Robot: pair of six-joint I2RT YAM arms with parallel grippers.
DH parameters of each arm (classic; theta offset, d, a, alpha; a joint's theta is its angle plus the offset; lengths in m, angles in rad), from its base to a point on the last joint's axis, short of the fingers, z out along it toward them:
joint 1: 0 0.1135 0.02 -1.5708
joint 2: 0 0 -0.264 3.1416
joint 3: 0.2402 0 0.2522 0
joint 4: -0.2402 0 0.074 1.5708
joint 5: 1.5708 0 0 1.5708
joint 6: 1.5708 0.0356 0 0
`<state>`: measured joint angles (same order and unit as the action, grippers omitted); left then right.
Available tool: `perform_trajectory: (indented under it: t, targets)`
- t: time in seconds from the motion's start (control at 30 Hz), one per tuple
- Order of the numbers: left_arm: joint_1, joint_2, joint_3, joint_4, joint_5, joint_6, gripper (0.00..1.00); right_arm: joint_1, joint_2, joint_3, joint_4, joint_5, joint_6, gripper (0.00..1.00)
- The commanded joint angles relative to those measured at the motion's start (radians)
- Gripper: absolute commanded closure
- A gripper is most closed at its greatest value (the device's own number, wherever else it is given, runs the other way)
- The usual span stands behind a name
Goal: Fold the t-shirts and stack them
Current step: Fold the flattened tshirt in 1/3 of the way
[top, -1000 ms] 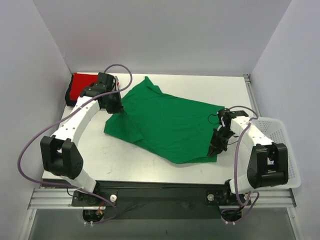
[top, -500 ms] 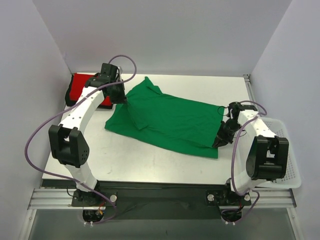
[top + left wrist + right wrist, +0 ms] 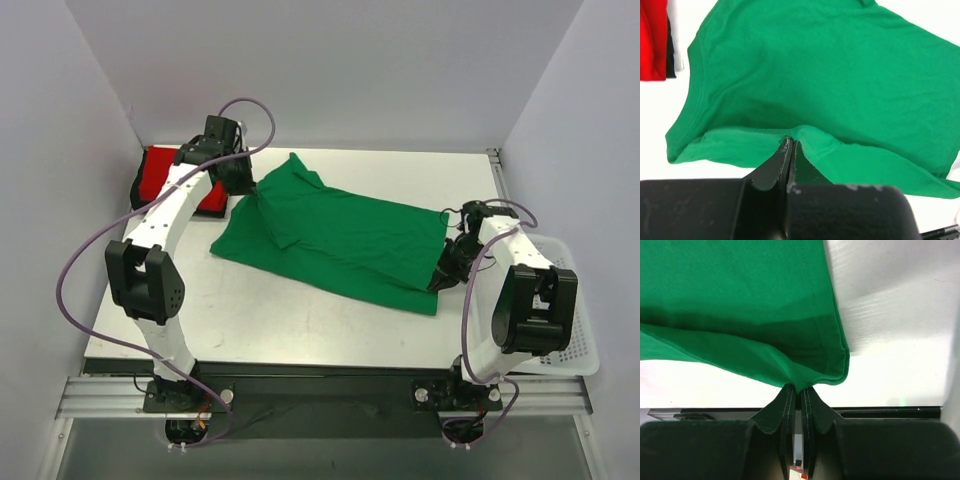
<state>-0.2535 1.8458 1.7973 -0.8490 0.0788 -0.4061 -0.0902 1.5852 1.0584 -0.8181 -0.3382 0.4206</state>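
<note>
Across table (image 3: 262, 322), green t-shirt (image 3: 345, 242) diagonal

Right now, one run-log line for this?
left tool: shut on green shirt | right tool: shut on green shirt | green shirt: spread between them | red shirt: far-left corner

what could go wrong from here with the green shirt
1. Each hand pinches only a thin fold at the edge of the green t-shirt: the left hand and the right hand. Either fold might slip loose under tension.
2. The left hand works close to the red t-shirt, so a sweep might disturb it.
</note>
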Motion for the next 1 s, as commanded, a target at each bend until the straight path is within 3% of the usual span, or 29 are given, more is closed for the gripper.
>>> perform_trajectory:
  t: [0.0,0.43,0.47,0.5,0.53,0.57,0.6,0.63,0.7,0.8,0.97]
  targets:
    - [0.005,0.03,0.079,0.038,0.003,0.009,1.0,-0.006,0.025,0.029,-0.049,0.004,-0.009,1.0]
    - [0.005,0.177,0.194,0.027,0.021,0.026,1.0,-0.006,0.035,0.069,-0.049,0.019,0.007,1.0]
    - [0.003,0.187,0.21,0.037,0.036,0.029,1.0,-0.006,0.032,0.069,-0.049,0.018,0.01,0.96]
    - [0.003,0.197,0.221,0.044,0.045,0.03,0.9,-0.005,0.024,0.075,-0.049,0.019,0.014,0.91]
    - [0.003,0.216,0.232,0.053,0.061,0.033,0.76,-0.005,0.021,0.078,-0.047,0.019,0.014,0.75]
    - [0.003,0.225,0.241,0.062,0.079,0.035,0.65,-0.003,0.016,0.083,-0.047,0.019,0.015,0.67]
    - [0.002,0.231,0.26,0.068,0.081,0.035,0.48,-0.002,0.007,0.092,-0.046,0.019,0.015,0.6]
    - [-0.001,0.231,0.264,0.07,0.081,0.033,0.42,0.001,0.004,0.098,-0.049,0.016,0.012,0.52]
    - [-0.003,0.213,0.248,0.079,0.073,0.03,0.31,0.007,-0.007,0.112,-0.05,0.013,0.009,0.48]
    - [0.0,0.17,0.174,0.117,0.052,0.026,0.25,0.02,-0.027,0.123,-0.049,0.013,0.015,0.46]
    - [0.017,0.063,-0.096,0.243,0.071,0.0,0.19,0.084,-0.033,0.153,-0.047,0.019,0.02,0.46]
